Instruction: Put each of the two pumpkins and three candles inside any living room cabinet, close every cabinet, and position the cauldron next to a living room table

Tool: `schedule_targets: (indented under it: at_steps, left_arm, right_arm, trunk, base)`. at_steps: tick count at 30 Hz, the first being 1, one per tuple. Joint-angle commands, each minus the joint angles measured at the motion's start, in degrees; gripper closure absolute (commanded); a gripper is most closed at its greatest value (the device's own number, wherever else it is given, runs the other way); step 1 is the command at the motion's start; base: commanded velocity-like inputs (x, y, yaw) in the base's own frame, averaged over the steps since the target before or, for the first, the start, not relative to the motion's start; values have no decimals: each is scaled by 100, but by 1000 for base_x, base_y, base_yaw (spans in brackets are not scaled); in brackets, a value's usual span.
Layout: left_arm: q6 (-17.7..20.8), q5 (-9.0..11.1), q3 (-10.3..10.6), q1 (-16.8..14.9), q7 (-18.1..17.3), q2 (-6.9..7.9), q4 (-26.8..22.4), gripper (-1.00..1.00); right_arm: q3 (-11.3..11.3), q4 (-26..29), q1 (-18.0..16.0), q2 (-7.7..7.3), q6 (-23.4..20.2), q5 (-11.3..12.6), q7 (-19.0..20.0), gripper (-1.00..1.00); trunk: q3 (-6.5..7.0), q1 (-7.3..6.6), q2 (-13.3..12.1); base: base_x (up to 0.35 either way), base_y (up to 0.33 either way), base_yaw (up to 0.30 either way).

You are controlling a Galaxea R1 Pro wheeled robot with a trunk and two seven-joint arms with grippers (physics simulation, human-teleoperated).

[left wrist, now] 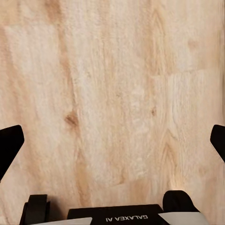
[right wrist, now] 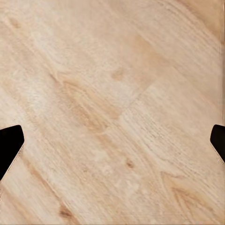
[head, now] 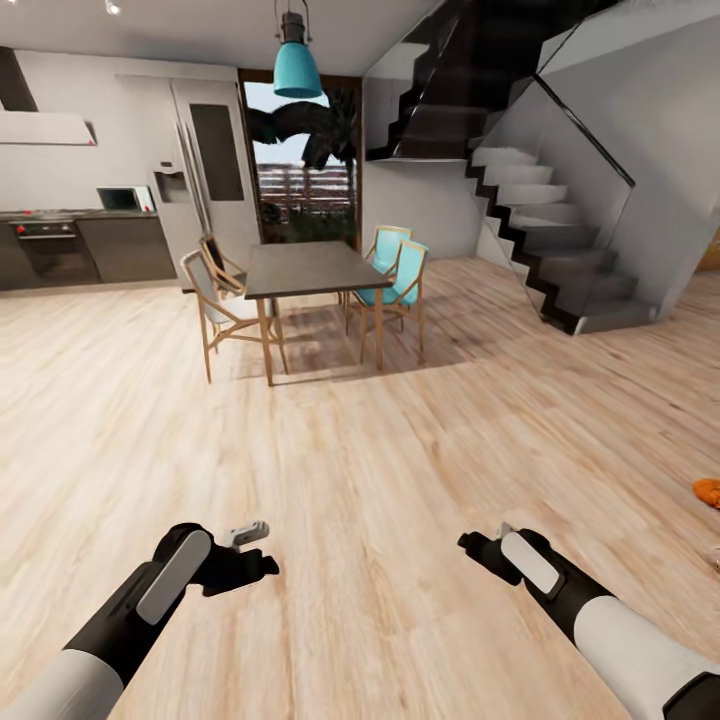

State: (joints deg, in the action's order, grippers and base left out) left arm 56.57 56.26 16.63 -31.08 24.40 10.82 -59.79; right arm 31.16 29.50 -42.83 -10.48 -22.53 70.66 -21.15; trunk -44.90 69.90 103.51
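Observation:
One small orange pumpkin lies on the wood floor at the far right edge of the head view, partly cut off by the frame. My right gripper hangs low over bare floor to the pumpkin's left, well apart from it. My left gripper hangs over the floor further left. In each wrist view, the left gripper and the right gripper have their black fingertips far apart, open, with only floorboards between them. The cabinet, cauldron, coffee table and candles are out of view.
A dark-topped dining table with wooden chairs and two turquoise chairs stands ahead. A staircase rises at the right. Dark grey kitchen units and a fridge line the back left wall.

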Motion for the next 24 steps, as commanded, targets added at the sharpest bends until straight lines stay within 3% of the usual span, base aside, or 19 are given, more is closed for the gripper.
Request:
schedule_targets:
  at_steps: [1,24]
  left_arm:
    - [3,61,15,-3,58,10,-9,-100]
    - [3,61,7,-3,56,17,-7,-100]
  right_arm:
    - [39,12,-6,-3,-6,39,-42,-100]
    - [39,12,-6,-22,-6,64,-37,-100]
  trunk:
    - [-6,3,3]
    - [-6,3,3]
  base:
    - [337,0,-287]
    - [337,0,-287]
